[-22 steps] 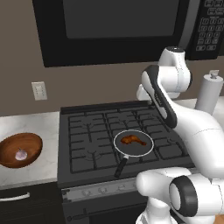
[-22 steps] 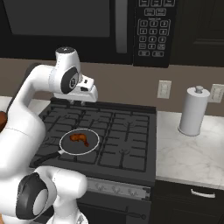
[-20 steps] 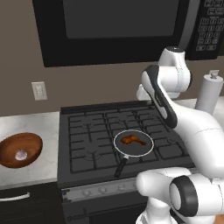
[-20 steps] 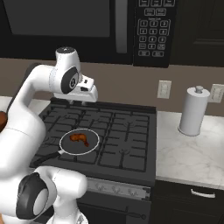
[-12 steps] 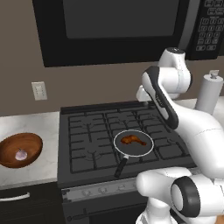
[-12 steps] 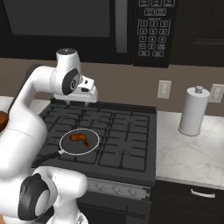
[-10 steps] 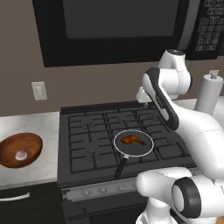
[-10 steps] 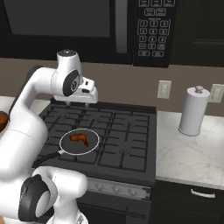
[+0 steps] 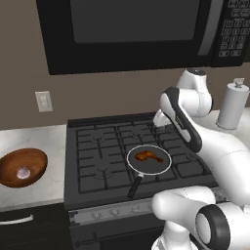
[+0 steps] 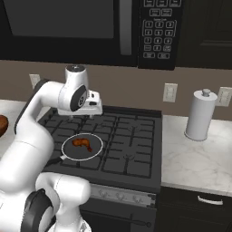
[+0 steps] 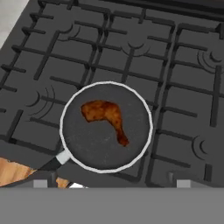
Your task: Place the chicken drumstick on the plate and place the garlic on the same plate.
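Over the stove: the gripper (image 10: 86, 114) hangs above the back burners, left of centre in the right base view, with nothing between its jaws.
Jaws: they stand wide apart; a second ago they were about half closed, so they have only just spread.
Arm: the wrist sits a touch further right and lower in the right base view than a second ago, a small shift rather than a real move.
Drumstick: the chicken drumstick (image 11: 107, 117) lies in the frying pan (image 11: 138, 135) at the centre of the hand view, thick end toward the upper left, thin end toward the lower right; it lies just where it lay a second ago.
Pan: on a front burner of the stove (image 9: 95, 161), handle pointing to the lower left in the left base view.
Garlic: the garlic (image 9: 22, 172) rests inside the wooden bowl (image 9: 34, 158) at the far left of the left base view, well apart from the pan.
Plate: I cannot find it.
Other things: a paper towel roll (image 10: 199, 115) stands on the counter (image 10: 199, 158) at the right.
Meaning for the task: opened jaws looking straight down at the meat suggest a reach for the drumstick comes first; neither item has been lifted yet.
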